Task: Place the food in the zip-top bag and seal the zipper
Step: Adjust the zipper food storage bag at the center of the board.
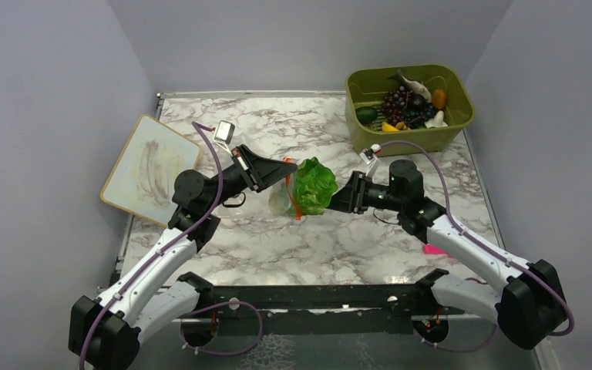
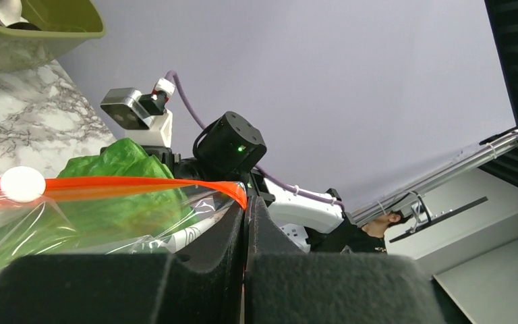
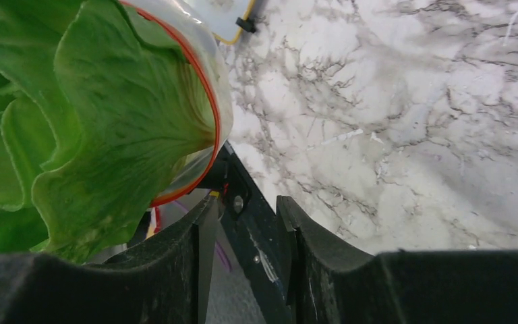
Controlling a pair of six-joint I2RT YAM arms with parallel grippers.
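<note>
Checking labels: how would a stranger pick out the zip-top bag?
On the marble table, look at the centre. The zip-top bag is the clear floppy pouch pinched by the left fingers, lettuce poking out; only it carries an orange-red strip.

The marble table (image 1: 277,239) carries an olive bin (image 1: 424,141) far right, a framed board (image 1: 150,169) left, a pink clip (image 1: 432,249).

The lettuce (image 1: 314,185) sits partly in the zip-top bag (image 1: 280,199), between the left pincer (image 1: 281,171) and right pincer (image 1: 338,200); the bin (image 1: 405,139) stands behind.
</note>
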